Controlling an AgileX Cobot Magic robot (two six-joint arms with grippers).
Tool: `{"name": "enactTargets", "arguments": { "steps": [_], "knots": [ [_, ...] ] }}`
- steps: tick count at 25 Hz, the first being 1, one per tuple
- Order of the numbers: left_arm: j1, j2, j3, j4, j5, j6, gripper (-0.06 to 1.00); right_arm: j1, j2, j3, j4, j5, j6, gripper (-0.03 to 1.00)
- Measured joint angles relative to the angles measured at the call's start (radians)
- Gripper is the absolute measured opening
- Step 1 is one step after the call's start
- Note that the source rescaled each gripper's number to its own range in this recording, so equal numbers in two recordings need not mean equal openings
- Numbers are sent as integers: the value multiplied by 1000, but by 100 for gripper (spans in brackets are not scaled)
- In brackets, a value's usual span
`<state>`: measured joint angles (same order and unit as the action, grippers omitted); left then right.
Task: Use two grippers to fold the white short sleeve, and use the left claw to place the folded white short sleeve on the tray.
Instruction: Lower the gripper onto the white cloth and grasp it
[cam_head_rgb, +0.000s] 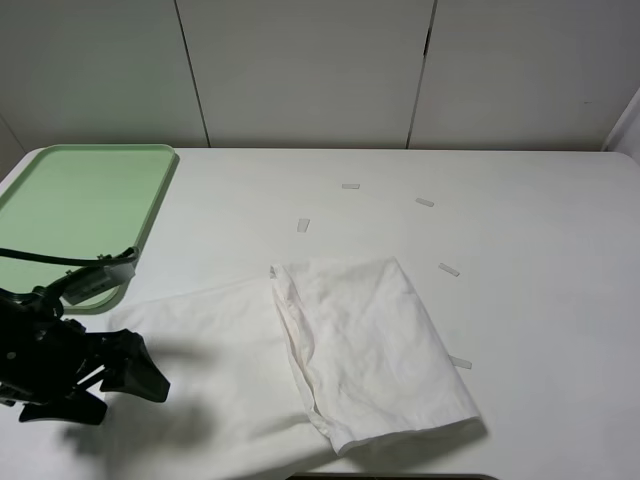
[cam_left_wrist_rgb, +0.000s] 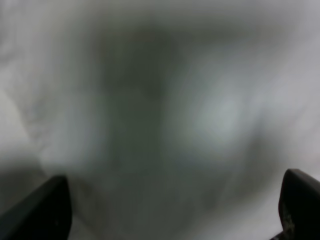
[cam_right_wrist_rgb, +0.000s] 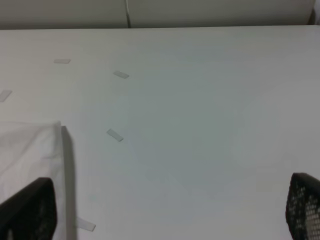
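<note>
The white tabletop (cam_head_rgb: 540, 300) carries the white short sleeve (cam_head_rgb: 370, 340). Its folded, thicker part lies well to the right of the left gripper (cam_head_rgb: 125, 390), and its single layer reaches under that gripper's spread, empty jaws. The tray (cam_head_rgb: 70, 200) sits just beside the left gripper, toward the back wall. The right gripper (cam_right_wrist_rgb: 170, 210), jaws spread and empty, has the garment's corner beside one finger and small tape strips (cam_right_wrist_rgb: 114, 135) ahead.

A plain white counter (cam_head_rgb: 560, 300) is seen, with small white tape strips (cam_head_rgb: 350, 186) scattered loosely across its middle. Five can be counted from the high view. Behind it, pale wall panels (cam_head_rgb: 300, 70) are split by dark vertical seams.
</note>
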<state>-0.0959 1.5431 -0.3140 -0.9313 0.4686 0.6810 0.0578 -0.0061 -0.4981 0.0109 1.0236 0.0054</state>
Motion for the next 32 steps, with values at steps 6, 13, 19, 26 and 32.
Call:
{"name": "enactTargets", "arguments": {
  "steps": [6, 13, 19, 26, 32],
  "knots": [
    [0, 48, 1, 0, -1, 0, 82, 0, 0, 0, 0, 0, 0, 100],
    [0, 47, 1, 31, -11, 0, 82, 0, 0, 0, 0, 0, 0, 100],
    [1, 48, 13, 42, -105, -8, 82, 0, 0, 0, 0, 0, 0, 100],
    [1, 95, -3, 30, -97, -8, 81, 0, 0, 0, 0, 0, 0, 100],
    [1, 151, -82, 16, -64, -10, 76, 0, 0, 0, 0, 0, 0, 100]
  ]
}}
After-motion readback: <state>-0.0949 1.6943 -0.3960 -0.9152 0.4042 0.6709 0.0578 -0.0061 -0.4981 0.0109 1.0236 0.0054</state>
